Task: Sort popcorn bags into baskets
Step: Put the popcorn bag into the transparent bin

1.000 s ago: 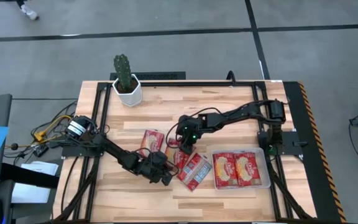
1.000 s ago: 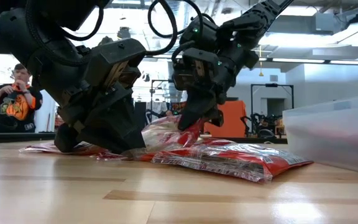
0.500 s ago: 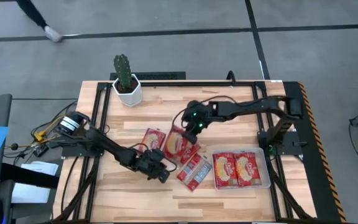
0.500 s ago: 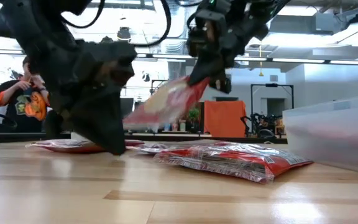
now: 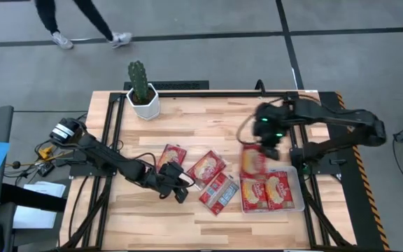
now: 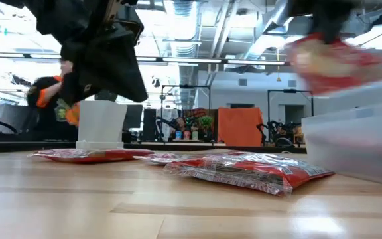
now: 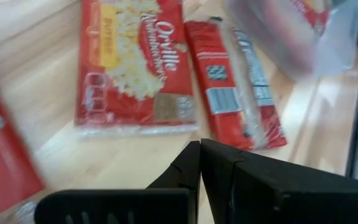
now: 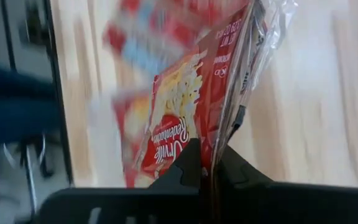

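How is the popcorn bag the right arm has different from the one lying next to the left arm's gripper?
The carried popcorn bag hangs in the air, pinched by the right gripper at the clear basket's edge; the table bag lies flat on the wood, untouched. The carried one is blurred with motion; the table one is sharp and still. The left gripper beside it is shut and empty. Both are red packets with a pale popcorn picture.

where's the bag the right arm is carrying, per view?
High: held popcorn bag hangs under the right gripper, at the clear basket's far-left edge.
Low: upper right, above the basket wall.
Left wrist: cannot tell; only a blur near the basket.
Right wrist: centre, pinched between the fingers.
Shared landmark: the basket.
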